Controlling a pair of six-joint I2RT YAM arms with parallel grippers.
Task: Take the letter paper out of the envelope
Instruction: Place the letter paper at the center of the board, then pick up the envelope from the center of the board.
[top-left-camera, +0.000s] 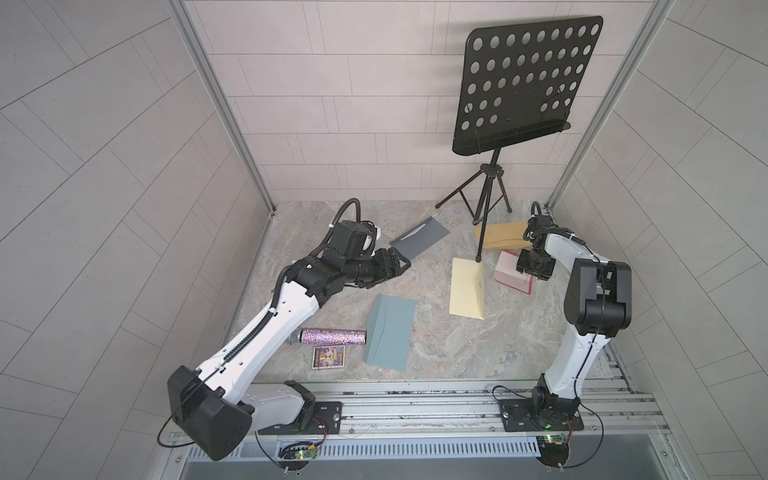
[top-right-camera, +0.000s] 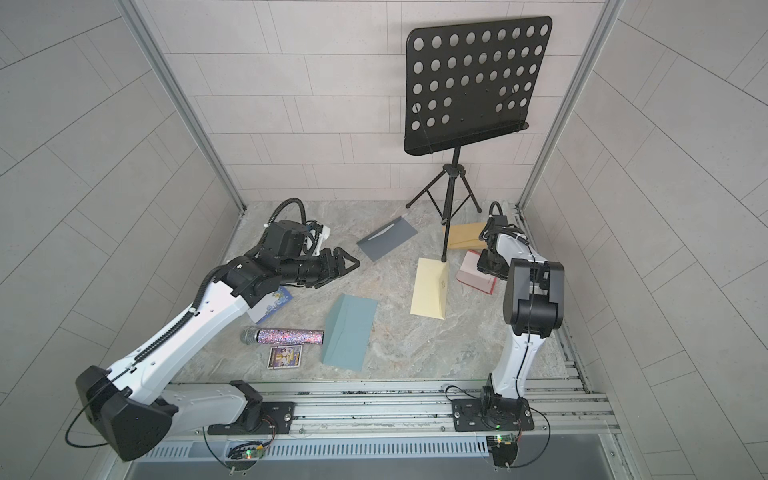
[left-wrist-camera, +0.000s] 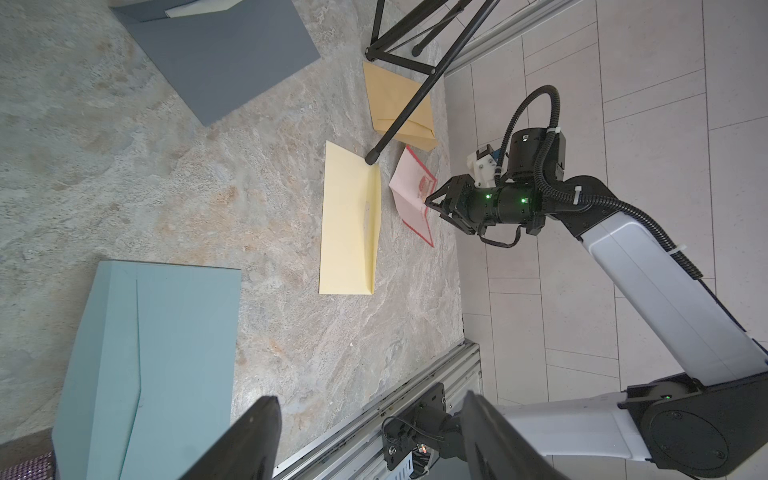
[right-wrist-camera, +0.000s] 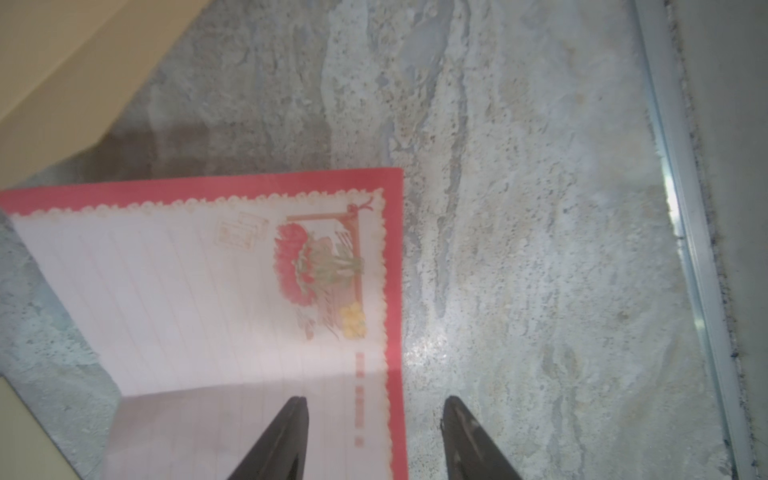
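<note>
paper (top-left-camera: 507, 271) lies on the worktop (top-left-camera: 457, 345), right of centre in a top view, outside the yellow envelope (top-left-camera: 467, 289). your right gripper (right-wrist-camera: 375, 401) stands open astride its red edge, gripping nothing; left gripper (left-wrist-camera: 370, 397) wide, empty. removal looks done: next, lift straight clear without snagging.

Both top views high, facing down, sharing whole tabletop (top-left-camera: 457, 340); wrist views closer.

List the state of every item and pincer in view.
letter paper: outside any envelope, half unfolded
grey envelope: white sheet poking out
yellow envelope: lying flat
teal envelope: flap open, sticking out
left pincer: open, empty
right pincer: open, over letter paper
music stand: upright
</note>
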